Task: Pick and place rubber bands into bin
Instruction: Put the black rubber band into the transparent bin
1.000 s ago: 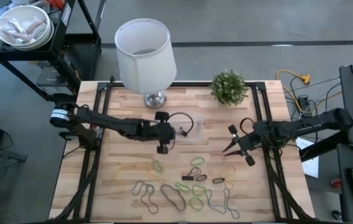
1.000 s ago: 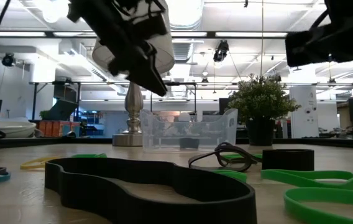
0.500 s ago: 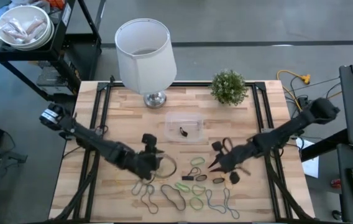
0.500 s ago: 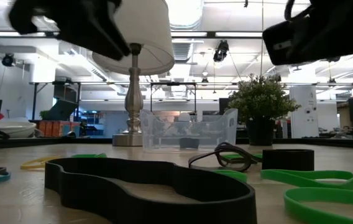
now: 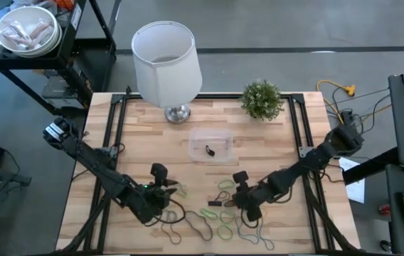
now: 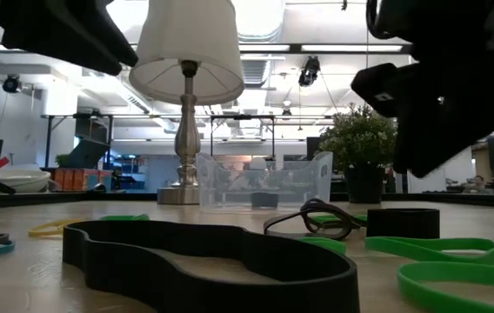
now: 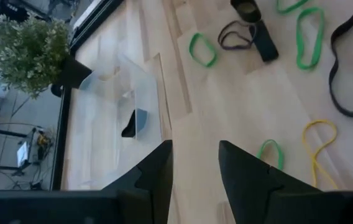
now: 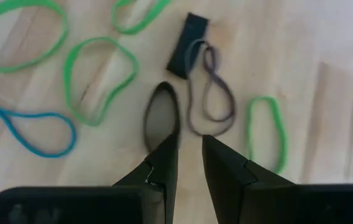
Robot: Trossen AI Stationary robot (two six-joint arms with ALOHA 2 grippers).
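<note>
My right claw (image 8: 184,152) hangs over a dark oval rubber loop (image 8: 161,117), fingers narrowly parted, empty. My left claw (image 7: 195,165) is parted, empty, above bare wood near the clear plastic tub (image 7: 123,99).

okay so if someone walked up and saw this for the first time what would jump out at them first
Probably the big white lamp standing at the back edge of the table, towering over the small clear bin in the middle. Next, the scatter of rubber bands across the front of the table, many bright green. Both arms reach down into that pile, the left pincer open near its left end and the right pincer low over the middle.
</note>
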